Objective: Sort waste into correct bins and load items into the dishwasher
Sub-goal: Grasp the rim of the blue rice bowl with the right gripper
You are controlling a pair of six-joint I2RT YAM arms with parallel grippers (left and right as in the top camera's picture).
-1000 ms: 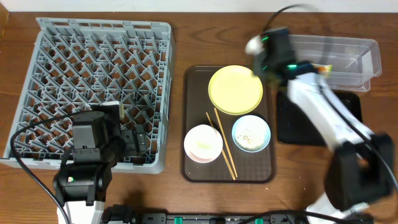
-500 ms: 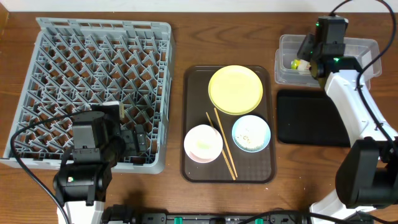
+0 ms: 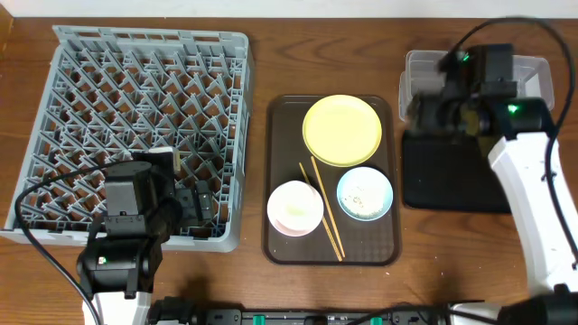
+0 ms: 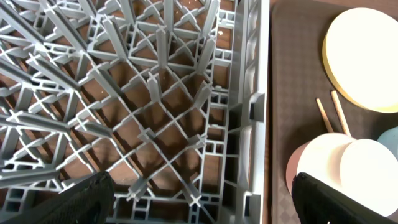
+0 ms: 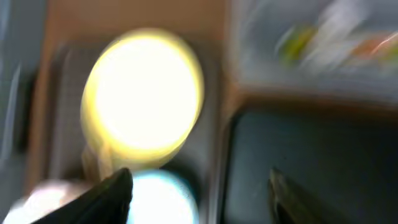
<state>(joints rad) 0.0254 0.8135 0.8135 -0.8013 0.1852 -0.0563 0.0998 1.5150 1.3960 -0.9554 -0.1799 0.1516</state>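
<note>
My right gripper (image 3: 424, 110) is a blur of motion over the left end of the clear tub (image 3: 533, 77) and the far edge of the black tray (image 3: 452, 176). In its wrist view it (image 5: 199, 193) is open and empty, and a green-and-yellow wrapper (image 5: 297, 40) smears inside the tub. The yellow plate (image 3: 341, 130), light blue bowl (image 3: 365, 193) with crumbs, pink bowl (image 3: 295, 208) and chopsticks (image 3: 322, 208) lie on the brown tray (image 3: 280, 162). My left gripper (image 4: 202, 205) hangs open over the grey dish rack's (image 3: 135, 108) front right corner.
The rack fills the left of the table, the brown tray the middle, the tub and black tray the right. Brown tabletop (image 3: 415, 244) shows between and in front of them. Cables loop behind the right arm.
The right gripper carried a white tissue from above the plate to the clear tub, opened over it, and has swung back toward me, empty. The left arm has not moved.
</note>
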